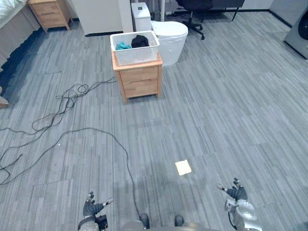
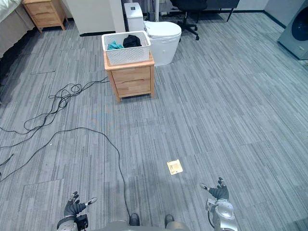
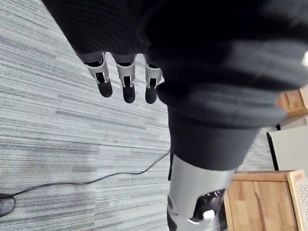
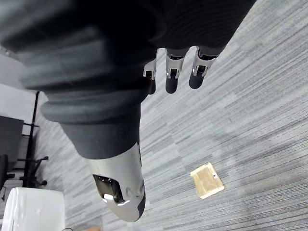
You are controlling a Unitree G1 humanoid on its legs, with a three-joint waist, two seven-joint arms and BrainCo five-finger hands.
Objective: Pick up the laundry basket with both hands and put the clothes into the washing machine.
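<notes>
Basket sits on the nightstand top, reaching nearly to its edges, far ahead of both hands and well apart from them. Clothes inside: a teal piece and a black piece, details hard to make out. The washer is far right and cut off by the frame. Left hand and right hand hang low over the floor, fingers straight and spread, holding nothing. Small yellow square on the floor near the right hand.
</notes>
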